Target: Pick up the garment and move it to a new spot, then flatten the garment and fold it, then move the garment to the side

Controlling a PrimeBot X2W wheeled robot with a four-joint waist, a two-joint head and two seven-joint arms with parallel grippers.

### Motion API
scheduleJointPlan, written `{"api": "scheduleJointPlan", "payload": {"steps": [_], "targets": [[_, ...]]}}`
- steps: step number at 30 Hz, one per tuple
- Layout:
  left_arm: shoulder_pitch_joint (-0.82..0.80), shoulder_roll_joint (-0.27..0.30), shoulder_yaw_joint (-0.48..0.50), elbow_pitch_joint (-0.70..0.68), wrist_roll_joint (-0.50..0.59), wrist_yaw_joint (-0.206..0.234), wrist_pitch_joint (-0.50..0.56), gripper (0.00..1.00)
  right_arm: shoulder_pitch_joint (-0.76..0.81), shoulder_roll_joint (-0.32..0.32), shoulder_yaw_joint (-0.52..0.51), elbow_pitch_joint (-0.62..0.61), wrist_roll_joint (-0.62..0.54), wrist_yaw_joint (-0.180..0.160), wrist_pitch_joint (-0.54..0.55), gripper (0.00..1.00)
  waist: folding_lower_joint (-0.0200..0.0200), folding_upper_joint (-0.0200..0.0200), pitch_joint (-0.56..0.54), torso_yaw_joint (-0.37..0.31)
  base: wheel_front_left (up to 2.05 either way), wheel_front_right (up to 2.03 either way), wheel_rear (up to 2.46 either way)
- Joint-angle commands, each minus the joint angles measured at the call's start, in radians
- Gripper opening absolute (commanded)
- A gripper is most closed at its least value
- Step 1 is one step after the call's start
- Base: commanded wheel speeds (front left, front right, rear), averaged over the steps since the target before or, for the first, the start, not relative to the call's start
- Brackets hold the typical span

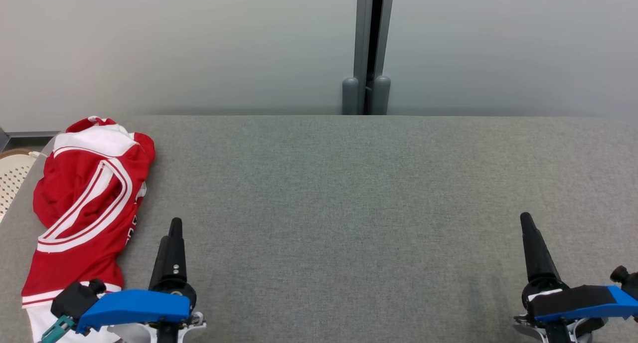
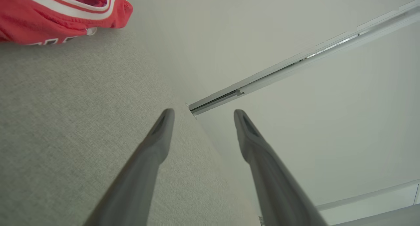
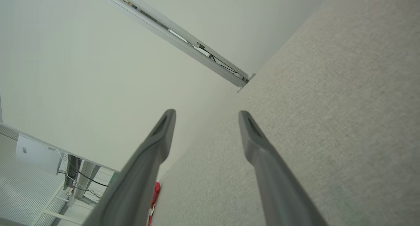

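A red garment with white stripes (image 1: 87, 203) lies bunched at the left end of the grey table (image 1: 349, 208), reaching the near edge. Its edge also appears in the left wrist view as the garment (image 2: 62, 12) at the top left, and a sliver of the garment (image 3: 155, 191) peeks past a finger in the right wrist view. My left gripper (image 1: 174, 228) hovers just right of the garment, open and empty, its fingers (image 2: 157, 137) spread apart. My right gripper (image 1: 527, 223) is far over at the lower right, open with nothing between its fingers (image 3: 252, 137).
A grey partition wall with a vertical post (image 1: 371, 49) stands behind the table's far edge. A cream perforated basket (image 1: 12, 176) sits off the table's left end. Cables and a white device (image 3: 36, 152) are above table height past the partition's left end.
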Motion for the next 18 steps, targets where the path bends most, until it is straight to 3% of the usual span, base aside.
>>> {"api": "scheduleJointPlan", "payload": {"steps": [1, 18], "targets": [[-0.013, 0.007, -0.013, -0.018, 0.059, 0.005, -0.012, 1.0, 0.004, -0.006, 0.004, -0.022, -0.06, 0.002, -0.012, 1.0, 0.0, -0.0001, 0.001, 0.0, 0.0, 0.0, 0.0], [-0.006, 0.008, -0.06, 0.003, 0.381, 0.023, -0.068, 1.0, 0.009, -0.008, 0.044, -0.013, -0.353, 0.002, -0.069, 1.0, 0.0, -0.0001, 0.008, -0.001, 0.0, 0.0, 0.0]]}}
